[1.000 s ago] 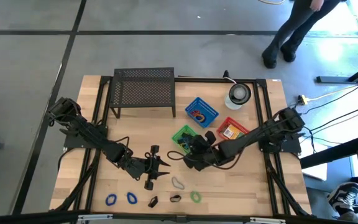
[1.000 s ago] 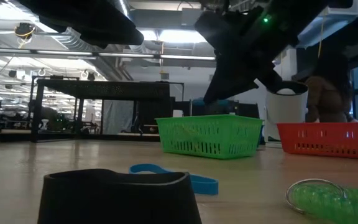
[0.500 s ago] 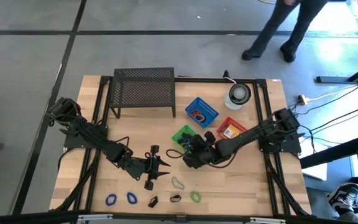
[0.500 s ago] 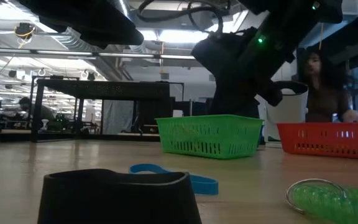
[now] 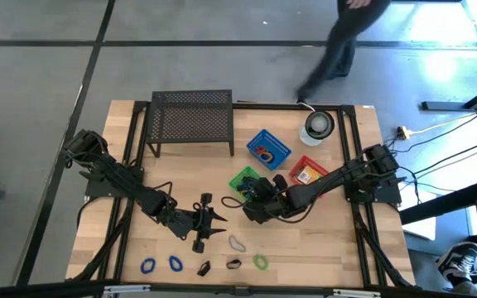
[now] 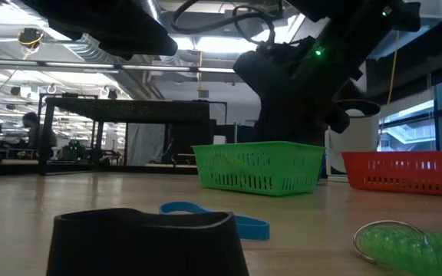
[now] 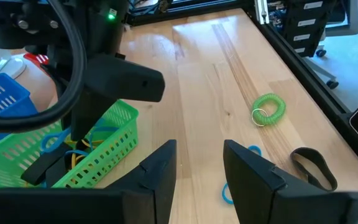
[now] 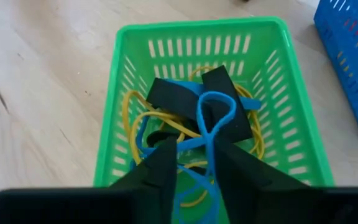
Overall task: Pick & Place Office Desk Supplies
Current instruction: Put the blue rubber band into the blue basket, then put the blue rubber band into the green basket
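**Right wrist view: blue band at the green basket**

Right wrist view shows you the right gripper (image 8: 192, 163) directly over the green basket (image 8: 120, 93), fingers a narrow gap apart with a blue band (image 8: 211, 134) running up between them. Whether they pinch it cannot be told. Yellow bands (image 8: 143, 115) and black bands (image 8: 169, 93) lie tangled beneath.

Handling, as judged: these loops are light, soft and limp; they will stretch and snag on one another. Take one strand where it rises free of the pile.

Loose supplies wait at the table's front edge: two blue loops (image 5: 147, 266), a green coil (image 5: 260, 261), a grey loop (image 5: 237, 243), black bands (image 5: 204, 267).

The left gripper (image 5: 219, 221) waits mid-table, fingers parted, holding nothing.

Against the earlier frame: the right gripper has shifted closer over the basket and its fingers have parted from shut. The left arm has not moved. The person beyond the table has walked on.
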`<action>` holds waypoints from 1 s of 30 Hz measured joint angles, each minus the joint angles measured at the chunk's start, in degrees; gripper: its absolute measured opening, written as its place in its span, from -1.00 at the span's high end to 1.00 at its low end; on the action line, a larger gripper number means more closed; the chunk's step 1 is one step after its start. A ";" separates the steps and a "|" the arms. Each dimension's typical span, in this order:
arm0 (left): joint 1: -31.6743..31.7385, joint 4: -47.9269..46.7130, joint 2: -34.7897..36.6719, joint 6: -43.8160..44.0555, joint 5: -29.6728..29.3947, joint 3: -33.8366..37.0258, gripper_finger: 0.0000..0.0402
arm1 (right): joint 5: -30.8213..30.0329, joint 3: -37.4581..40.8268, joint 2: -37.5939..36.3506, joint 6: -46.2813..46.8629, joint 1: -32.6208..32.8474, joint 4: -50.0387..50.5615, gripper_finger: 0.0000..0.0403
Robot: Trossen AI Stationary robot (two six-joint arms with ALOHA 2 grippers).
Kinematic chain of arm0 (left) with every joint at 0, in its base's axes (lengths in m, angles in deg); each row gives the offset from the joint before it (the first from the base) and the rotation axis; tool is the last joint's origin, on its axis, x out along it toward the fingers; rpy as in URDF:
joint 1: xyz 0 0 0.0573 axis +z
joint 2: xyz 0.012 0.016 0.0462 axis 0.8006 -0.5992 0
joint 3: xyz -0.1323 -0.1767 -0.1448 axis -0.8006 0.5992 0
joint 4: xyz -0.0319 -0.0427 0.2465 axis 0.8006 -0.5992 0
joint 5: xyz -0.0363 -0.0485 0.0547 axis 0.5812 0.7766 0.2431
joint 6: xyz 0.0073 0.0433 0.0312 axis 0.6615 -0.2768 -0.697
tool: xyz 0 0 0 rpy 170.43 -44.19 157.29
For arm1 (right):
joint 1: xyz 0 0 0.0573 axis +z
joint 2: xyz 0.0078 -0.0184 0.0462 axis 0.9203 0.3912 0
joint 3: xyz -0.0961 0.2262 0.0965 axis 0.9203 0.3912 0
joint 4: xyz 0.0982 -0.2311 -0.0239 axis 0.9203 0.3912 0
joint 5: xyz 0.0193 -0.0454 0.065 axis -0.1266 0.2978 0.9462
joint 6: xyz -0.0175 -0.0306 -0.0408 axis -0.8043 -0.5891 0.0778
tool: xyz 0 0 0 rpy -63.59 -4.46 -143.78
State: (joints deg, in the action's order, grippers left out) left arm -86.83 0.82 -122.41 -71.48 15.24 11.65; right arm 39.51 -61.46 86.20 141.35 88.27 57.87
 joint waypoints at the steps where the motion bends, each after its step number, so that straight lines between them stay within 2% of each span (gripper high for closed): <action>1: 0.00 0.00 0.00 0.00 0.01 -0.01 0.37 | 0.00 0.00 -0.02 -0.04 0.00 0.00 0.41; 5: 0.02 0.00 0.00 0.00 0.01 -0.02 0.37 | 0.19 -0.02 -0.30 -1.52 0.01 0.02 0.20; 9: 0.00 0.00 0.00 0.00 0.00 0.00 0.37 | 0.52 -0.07 -1.82 -3.04 0.07 0.28 0.10; 13: 0.01 0.00 0.00 0.00 0.00 -0.01 0.37 | 3.74 -0.07 -4.60 -4.86 0.27 0.04 0.08; 16: 0.02 0.01 0.00 0.00 0.01 -0.01 0.37 | 9.56 -0.07 -6.34 -6.78 1.29 -2.66 0.10; 19: 0.02 0.00 0.00 0.00 0.00 0.00 0.37 | 14.96 -0.07 -6.53 -10.77 3.69 -9.02 0.14; 22: 0.02 0.00 0.00 0.00 0.00 -0.02 0.37 | 16.54 -0.17 -5.57 -15.79 6.88 -18.09 0.18; 26: 0.01 0.00 0.00 0.00 0.03 0.00 0.37 | 15.73 -0.07 -4.45 -20.58 11.25 -24.18 0.22; 30: 0.02 0.00 0.00 0.00 0.11 0.00 0.37 | 10.97 -0.07 -4.33 -21.09 14.27 -24.57 0.24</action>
State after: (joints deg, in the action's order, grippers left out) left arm -86.82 0.82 -122.41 -71.48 15.35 11.65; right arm 50.48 -61.53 81.87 120.26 102.53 33.30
